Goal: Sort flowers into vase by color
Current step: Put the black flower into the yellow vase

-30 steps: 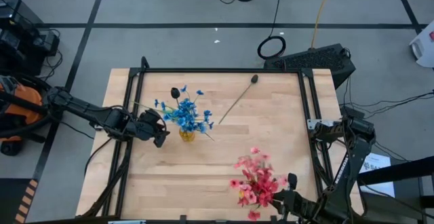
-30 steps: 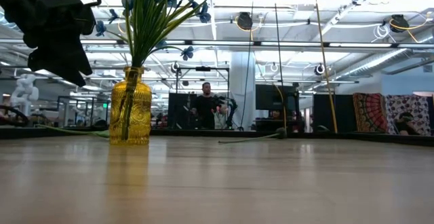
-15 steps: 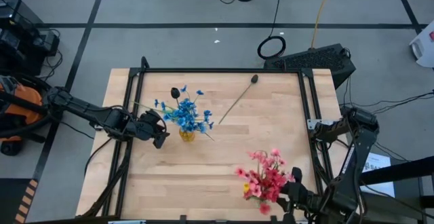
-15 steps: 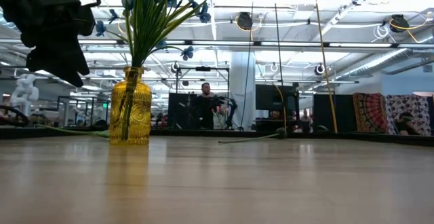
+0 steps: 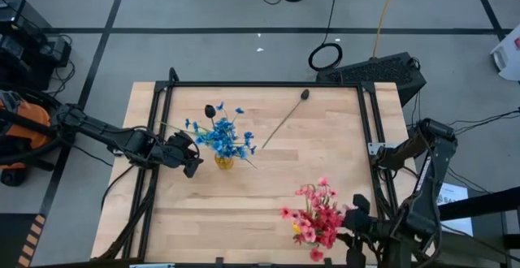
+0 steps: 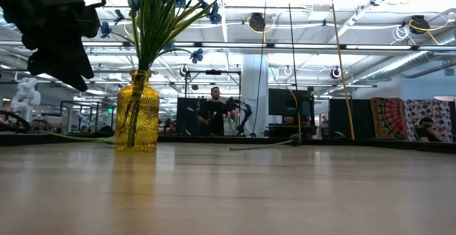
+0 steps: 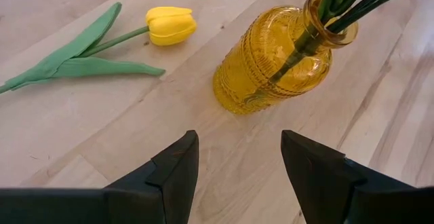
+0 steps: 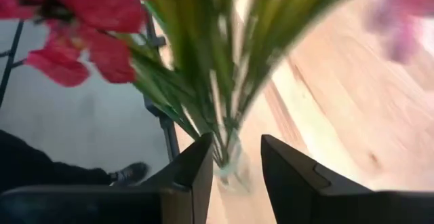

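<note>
- Standing on the pale wooden surface [image 5: 268, 179], a ribbed amber glass vase [image 7: 274, 58] holds a spray of small blue blossoms on green stems [image 5: 221, 134]; it sits left of centre in the high view.
- The left gripper [image 5: 193, 156] hovers just beside that vase, its two dark fingers [image 7: 173, 170] spread apart with nothing between them.
- A yellow tulip bud with long green leaves [image 7: 169, 25] lies flat on the wood near the vase, apart from it.
- A single dark-budded stem [image 5: 284, 118] lies on the far side of the surface, well apart from the vase.
- A bunch of pink and red blossoms on green stems [image 5: 315, 218] stands at the near right edge in a small clear vase [image 8: 230, 166].
- The right gripper [image 5: 354, 219] is just beside this bunch; its fingers [image 8: 196, 176] stand parted well above the clear vase.
</note>
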